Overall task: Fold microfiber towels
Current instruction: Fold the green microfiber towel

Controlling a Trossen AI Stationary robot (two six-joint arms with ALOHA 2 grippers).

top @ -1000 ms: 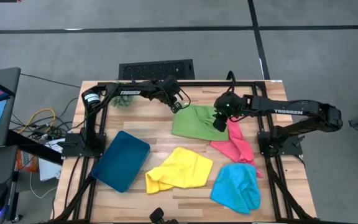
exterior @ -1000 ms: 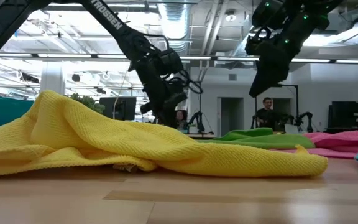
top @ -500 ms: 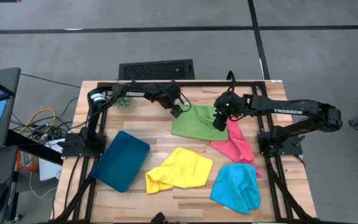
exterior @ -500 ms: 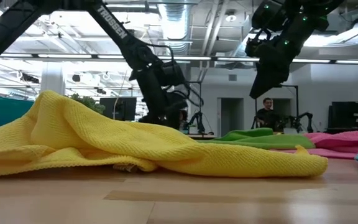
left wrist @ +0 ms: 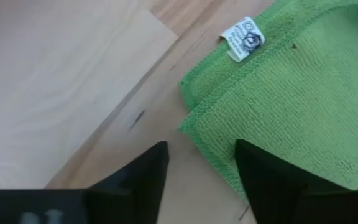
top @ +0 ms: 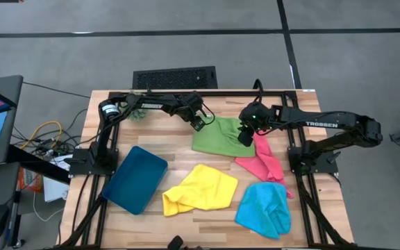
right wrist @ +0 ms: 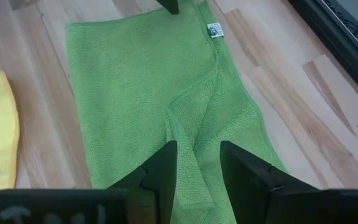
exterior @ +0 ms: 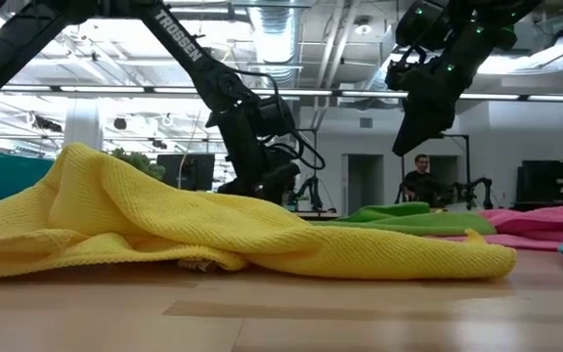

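Green towel [top: 219, 137]: folded, flat, table centre toward 12 o'clock; white tag [left wrist: 243, 38] at its far-left corner. Left gripper [top: 201, 123]: low beside that corner, at the towel's 10 o'clock, fingers parted, the towel's edge between them, not yet gripped. Right gripper [top: 245, 136]: poised over the towel's 3 o'clock edge, fingers apart, holding nothing. Pink towel [top: 264, 163]: at 4 o'clock of green, rumpled. Yellow towel [top: 201, 188]: at 6 o'clock, crumpled. Blue towel [top: 265, 208]: at 5 o'clock. Teal tray [top: 135, 178]: at 8 o'clock.
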